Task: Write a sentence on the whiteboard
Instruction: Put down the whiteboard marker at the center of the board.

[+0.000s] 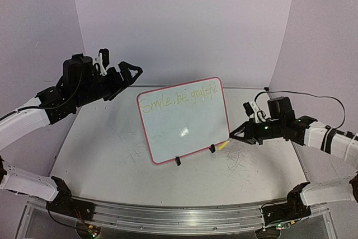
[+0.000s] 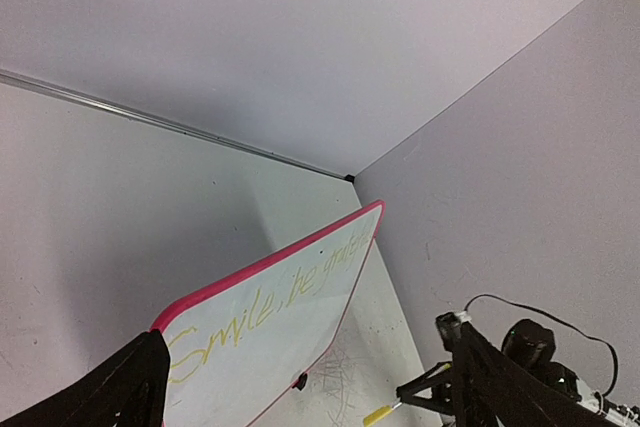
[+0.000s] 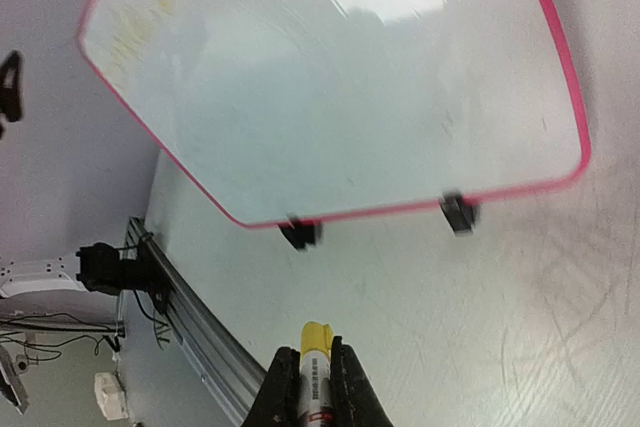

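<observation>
The whiteboard (image 1: 187, 132), pink-framed, stands tilted on two black clip feet (image 1: 178, 160) in the middle of the table. The sentence (image 1: 179, 100), in faint yellow-green, reads "Smile, be grateful" along the board's top. My left gripper (image 1: 130, 82) hangs open just left of the board's top corner and is not touching it. In the left wrist view its fingers (image 2: 110, 392) straddle the whiteboard (image 2: 270, 357) and the sentence (image 2: 270, 312). My right gripper (image 1: 234, 134) is shut on a yellow marker (image 1: 222, 145) by the board's lower right corner. The marker (image 3: 317, 347) points at the whiteboard (image 3: 330, 87), short of it.
Old pen scribbles (image 1: 240, 163) mark the tabletop to the right of the board. An aluminium rail (image 1: 179, 216) runs along the near edge. White walls close in at the back and on both sides. A black cable (image 1: 313, 96) loops behind the right arm.
</observation>
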`<state>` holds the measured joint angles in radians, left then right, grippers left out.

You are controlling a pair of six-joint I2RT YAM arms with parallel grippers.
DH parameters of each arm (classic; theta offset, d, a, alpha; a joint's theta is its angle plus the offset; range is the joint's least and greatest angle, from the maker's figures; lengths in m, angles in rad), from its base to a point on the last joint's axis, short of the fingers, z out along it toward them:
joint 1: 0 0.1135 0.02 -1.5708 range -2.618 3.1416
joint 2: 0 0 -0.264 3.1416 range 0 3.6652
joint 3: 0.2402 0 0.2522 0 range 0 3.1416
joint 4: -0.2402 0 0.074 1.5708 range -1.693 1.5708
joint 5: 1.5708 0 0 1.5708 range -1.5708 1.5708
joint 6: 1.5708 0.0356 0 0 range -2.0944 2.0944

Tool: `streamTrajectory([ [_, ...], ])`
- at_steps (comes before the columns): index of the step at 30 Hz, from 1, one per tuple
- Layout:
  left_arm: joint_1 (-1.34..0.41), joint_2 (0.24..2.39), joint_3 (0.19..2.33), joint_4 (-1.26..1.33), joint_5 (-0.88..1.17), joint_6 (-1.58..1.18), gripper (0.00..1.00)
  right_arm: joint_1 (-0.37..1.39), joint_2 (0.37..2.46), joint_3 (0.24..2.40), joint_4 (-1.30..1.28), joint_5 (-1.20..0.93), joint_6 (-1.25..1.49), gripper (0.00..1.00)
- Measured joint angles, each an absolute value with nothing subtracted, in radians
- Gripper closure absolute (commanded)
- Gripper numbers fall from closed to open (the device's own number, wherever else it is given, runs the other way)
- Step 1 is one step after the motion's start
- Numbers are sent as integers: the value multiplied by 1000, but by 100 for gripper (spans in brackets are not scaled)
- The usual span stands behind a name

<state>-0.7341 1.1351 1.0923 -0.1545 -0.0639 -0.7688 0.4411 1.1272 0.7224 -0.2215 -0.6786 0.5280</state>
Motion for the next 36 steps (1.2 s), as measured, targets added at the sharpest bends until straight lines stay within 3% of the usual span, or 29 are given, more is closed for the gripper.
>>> streamTrajectory([
  [6,-734,1133,1092,-160,-64,-754,1,408,1274,688,-362,-766,553,100],
  [25,-734,1092,1094,-168,-70,-619,1,270,1562,571,-348,-862,554,86],
  [29,-734,1077,1094,-169,-71,-600,1,255,1586,583,-338,-847,537,81],
  [33,-734,1034,1094,-173,-85,-591,0,245,1580,596,-307,-824,542,64],
  [36,-734,998,1099,-179,-111,-573,1,244,1511,598,-309,-742,561,60],
])
